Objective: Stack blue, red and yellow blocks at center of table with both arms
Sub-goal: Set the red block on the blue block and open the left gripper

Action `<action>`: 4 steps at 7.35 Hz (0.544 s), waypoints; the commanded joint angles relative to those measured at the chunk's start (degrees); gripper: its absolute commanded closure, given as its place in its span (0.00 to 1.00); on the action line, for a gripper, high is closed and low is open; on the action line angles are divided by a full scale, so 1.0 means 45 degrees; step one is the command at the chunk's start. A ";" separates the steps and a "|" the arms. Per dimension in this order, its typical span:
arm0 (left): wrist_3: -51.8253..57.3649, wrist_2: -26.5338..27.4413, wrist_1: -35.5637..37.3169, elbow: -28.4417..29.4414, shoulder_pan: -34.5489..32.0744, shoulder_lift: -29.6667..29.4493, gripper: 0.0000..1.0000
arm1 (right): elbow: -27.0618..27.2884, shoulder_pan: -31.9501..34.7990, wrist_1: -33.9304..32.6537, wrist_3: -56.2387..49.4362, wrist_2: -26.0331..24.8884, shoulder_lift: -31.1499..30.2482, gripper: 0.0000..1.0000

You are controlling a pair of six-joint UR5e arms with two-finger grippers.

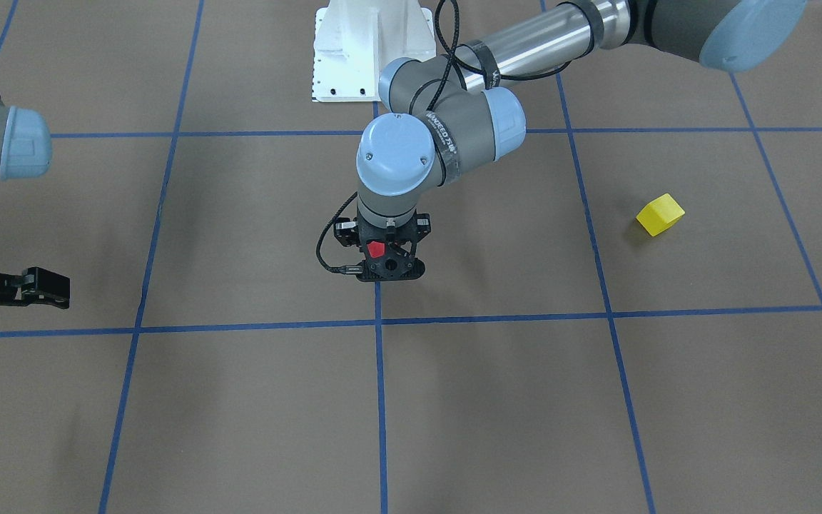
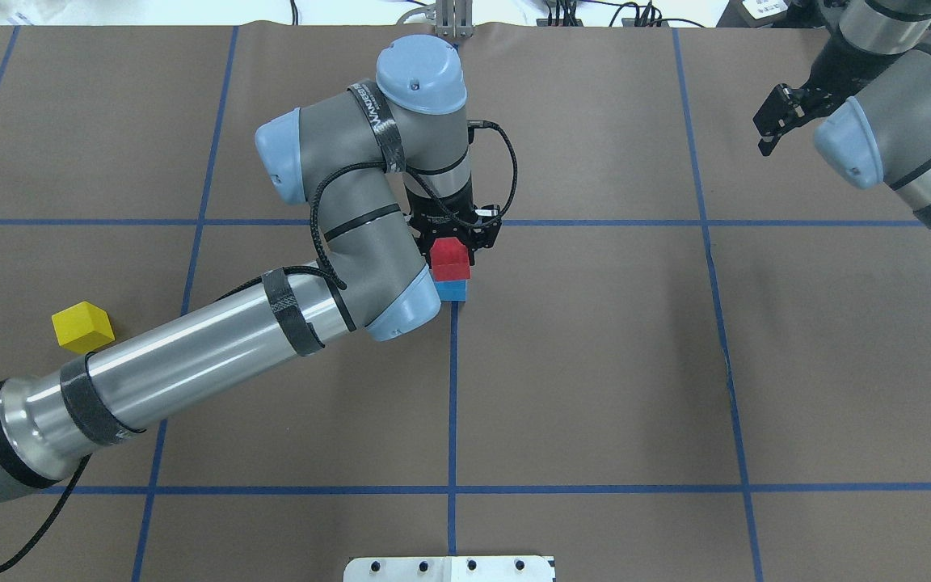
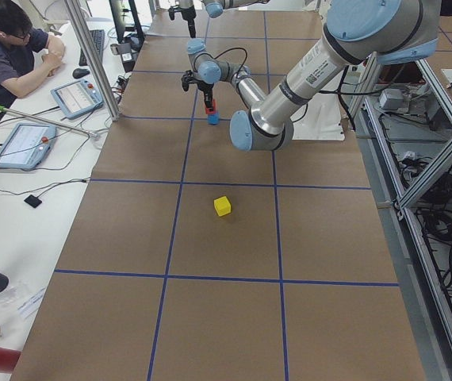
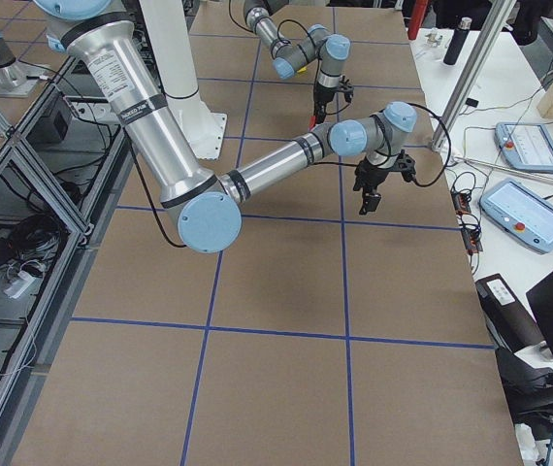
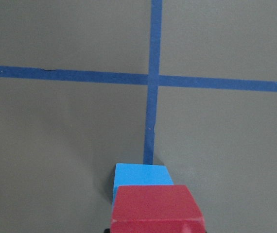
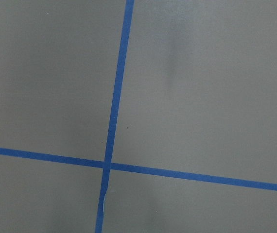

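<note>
Red block (image 5: 157, 208), pinched in left gripper (image 1: 381, 251), hung over blue block (image 5: 142, 177) at surface (image 2: 595, 364) centre.
Held thus for stacking; yellow block (image 2: 82, 327) lay well apart; right gripper (image 2: 774, 123) parked aside, its closure impossible to tell.

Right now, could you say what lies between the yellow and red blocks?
Front-facing view: only bare table and one blue tape line separate yellow block from red block.
</note>
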 commanded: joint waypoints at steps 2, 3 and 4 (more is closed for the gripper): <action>0.0002 0.0054 0.0015 -0.0004 -0.0021 0.0041 1.00 | -0.0012 -0.0002 0.0000 0.0000 0.0000 -0.0006 0.00; 0.0002 0.0054 0.0015 -0.0004 -0.0021 0.0041 1.00 | -0.0032 -0.0002 0.0000 0.0000 0.0000 -0.0006 0.00; 0.0002 0.0054 0.0015 -0.0004 -0.0021 0.0061 0.63 | -0.0032 -0.0002 0.0000 0.0000 0.0000 -0.0006 0.00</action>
